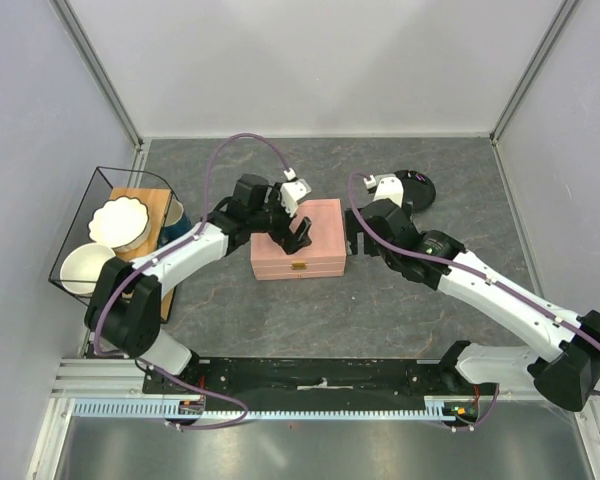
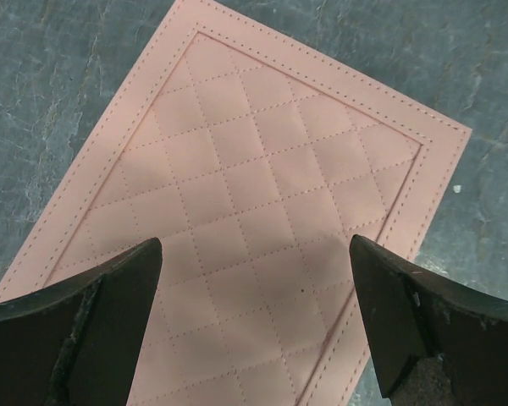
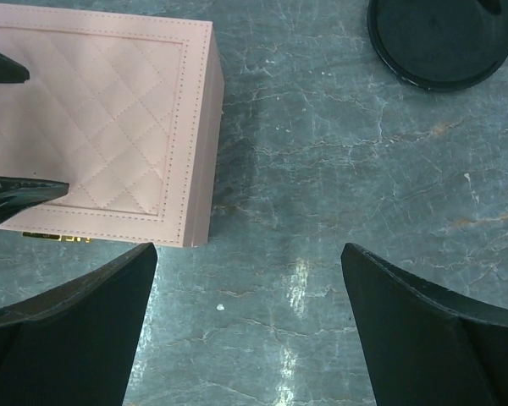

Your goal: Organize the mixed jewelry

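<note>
Hovering left tool (image 1: pixel 292 238) over pink box (image 1: pixel 325 225), jaws spread

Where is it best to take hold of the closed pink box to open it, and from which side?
The pink box lies closed and flat. Grip its lid's front edge beside the gold clasp, coming from the near side: the clasp probably marks the opening side.

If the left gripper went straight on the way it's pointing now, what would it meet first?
Most likely the closed, quilted lid of the pink box. The left gripper points down at it with its jaws open and nothing between them. How far above the lid it is can't be judged.
</note>
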`<state>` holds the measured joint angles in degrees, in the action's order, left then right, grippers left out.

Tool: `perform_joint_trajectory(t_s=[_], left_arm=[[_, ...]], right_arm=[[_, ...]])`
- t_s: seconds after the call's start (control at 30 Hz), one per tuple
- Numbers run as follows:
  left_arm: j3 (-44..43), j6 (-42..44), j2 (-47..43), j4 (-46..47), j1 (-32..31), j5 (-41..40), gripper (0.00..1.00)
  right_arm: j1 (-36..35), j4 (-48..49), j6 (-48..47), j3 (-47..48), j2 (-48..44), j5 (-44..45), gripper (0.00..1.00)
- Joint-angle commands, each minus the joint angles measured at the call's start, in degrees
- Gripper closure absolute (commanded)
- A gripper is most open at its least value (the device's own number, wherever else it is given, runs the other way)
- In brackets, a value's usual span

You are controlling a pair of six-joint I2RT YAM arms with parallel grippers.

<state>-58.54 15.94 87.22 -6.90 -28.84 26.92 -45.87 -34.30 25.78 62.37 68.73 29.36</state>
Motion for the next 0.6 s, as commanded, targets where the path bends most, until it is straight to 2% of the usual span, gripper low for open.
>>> perform_joint_trajectory(t_s=[0.0,0.23,0.57], left_arm=[[0.0,2.68,-0.47,6.28,-2.88,-11.43,0.01],[7.91,6.11,-3.63,8.74,-4.21,-19.35,0.01],[19.24,6.64,-7.86,11.37,-5.43,-21.91,0.01]], right_arm=[[0.07,0.91,1.11,-1.19,-2.36,1.83,0.02],[0.08,0.64,0.68,-1.73,-3.34,2.45,0.02],[0.16,1.08,1.2,-2.87,-2.64,2.1,0.02]])
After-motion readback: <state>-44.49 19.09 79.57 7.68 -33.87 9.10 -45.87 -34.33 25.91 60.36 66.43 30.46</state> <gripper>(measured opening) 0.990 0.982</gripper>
